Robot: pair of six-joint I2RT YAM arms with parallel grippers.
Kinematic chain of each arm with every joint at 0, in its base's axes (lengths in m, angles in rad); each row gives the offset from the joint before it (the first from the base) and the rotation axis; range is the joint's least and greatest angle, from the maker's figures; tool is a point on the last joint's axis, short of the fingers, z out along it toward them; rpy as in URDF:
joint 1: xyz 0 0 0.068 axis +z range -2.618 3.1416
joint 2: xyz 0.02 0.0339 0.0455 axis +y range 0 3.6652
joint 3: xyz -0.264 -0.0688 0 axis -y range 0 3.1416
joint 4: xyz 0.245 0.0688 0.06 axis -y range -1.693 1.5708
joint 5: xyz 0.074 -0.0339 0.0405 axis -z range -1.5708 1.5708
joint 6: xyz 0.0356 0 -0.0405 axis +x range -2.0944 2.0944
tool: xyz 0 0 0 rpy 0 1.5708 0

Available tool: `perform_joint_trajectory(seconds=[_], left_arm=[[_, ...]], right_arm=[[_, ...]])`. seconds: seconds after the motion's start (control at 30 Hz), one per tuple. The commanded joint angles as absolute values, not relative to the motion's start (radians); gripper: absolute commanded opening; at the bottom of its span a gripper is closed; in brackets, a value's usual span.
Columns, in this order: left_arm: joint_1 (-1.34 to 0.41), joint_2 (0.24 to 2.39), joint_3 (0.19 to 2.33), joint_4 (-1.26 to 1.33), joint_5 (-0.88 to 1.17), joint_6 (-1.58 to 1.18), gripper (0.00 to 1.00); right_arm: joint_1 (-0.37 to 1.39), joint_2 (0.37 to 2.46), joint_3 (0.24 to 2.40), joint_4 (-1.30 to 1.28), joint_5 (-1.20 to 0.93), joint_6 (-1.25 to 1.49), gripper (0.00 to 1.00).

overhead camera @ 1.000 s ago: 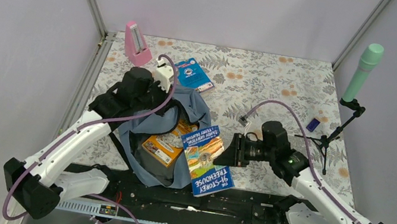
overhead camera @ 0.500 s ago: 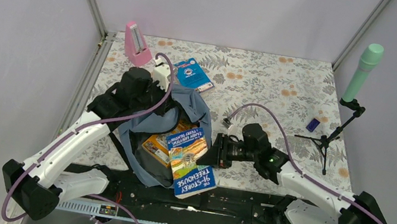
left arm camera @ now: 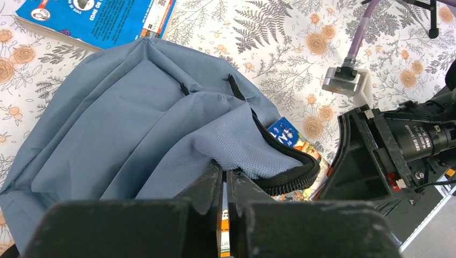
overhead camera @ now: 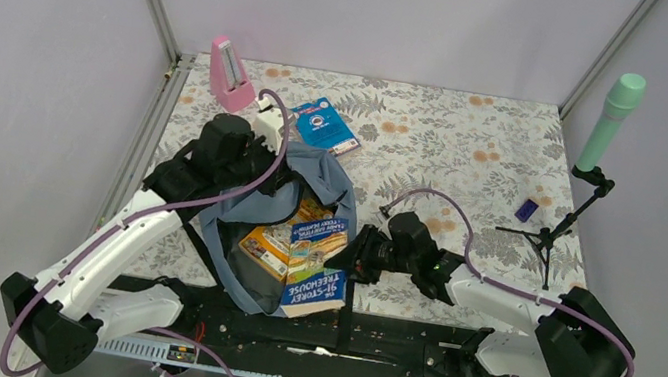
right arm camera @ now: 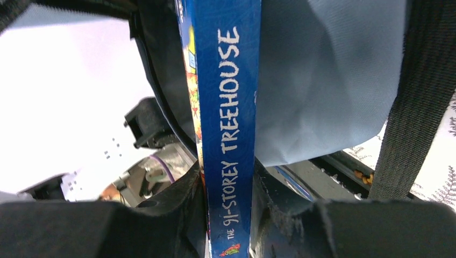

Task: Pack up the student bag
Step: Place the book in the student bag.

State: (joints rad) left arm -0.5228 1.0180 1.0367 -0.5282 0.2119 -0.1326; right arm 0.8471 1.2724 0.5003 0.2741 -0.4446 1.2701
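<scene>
Right tool (right arm camera: 228,209) grasps book (right arm camera: 228,107) at student bag (left arm camera: 123,107) mouth; left tool (left arm camera: 226,183) pinches rim, where slipping fabric could block entry

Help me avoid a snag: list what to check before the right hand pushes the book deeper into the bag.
1. Left hand shut on the student bag rim, mouth lifted open: ok.
2. Right hand clamped on the Treehouse book at its spine: ok.
3. Book's leading corner under the rim: ok.
4. Black strap clear of the book: ok.
5. Room inside beside the orange book: cannot tell.
</scene>
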Motion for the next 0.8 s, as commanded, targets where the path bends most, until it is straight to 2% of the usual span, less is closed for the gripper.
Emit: perform_joint_trajectory(seconds=[0.0,0.3,0.47,0.6,0.77], left_arm=[[-0.526,0.972,1.069,-0.393,0.252,-0.147,0.00],[-0.526,0.959,1.066,-0.390,0.250,-0.147,0.00],[-0.526,0.958,1.064,-0.387,0.250,-0.147,0.00],[-0.526,0.956,1.063,-0.387,0.247,-0.147,0.00],[-0.526,0.950,1.059,-0.380,0.244,-0.147,0.00]], right_arm=[[0.851,1.240,0.548,0.329,-0.246,1.414,0.00],[0.851,1.304,0.616,0.460,-0.159,1.489,0.00],[0.864,1.353,0.684,0.476,-0.118,1.430,0.00],[0.894,1.366,0.744,0.374,-0.029,1.309,0.00],[0.927,1.399,0.715,0.378,0.060,1.278,0.00]])
